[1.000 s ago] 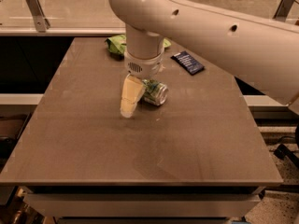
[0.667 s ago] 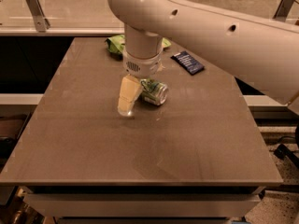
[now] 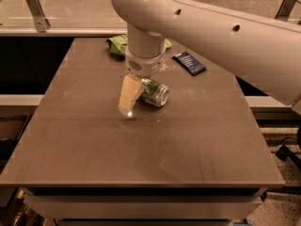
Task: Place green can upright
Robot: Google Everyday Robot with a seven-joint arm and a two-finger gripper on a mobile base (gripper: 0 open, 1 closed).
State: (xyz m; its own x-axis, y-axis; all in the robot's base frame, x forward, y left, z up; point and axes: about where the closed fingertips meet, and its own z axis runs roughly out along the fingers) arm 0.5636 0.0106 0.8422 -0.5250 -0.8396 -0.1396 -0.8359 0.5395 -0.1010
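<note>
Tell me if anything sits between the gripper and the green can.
Nothing visible does. The gripper is low over the table, right beside the green can, which lies on its side. The green snack bag and dark packet lie farther back, out of the way.

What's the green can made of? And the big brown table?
The green can, lying on its side, looks like thin metal: its end is silvery and shiny. The table looks like smooth brown laminate or coated board, fairly matte with a faint glint; hard to be sure. The end effector sits right beside the can, its pale part looking like plastic or rubber.
</note>
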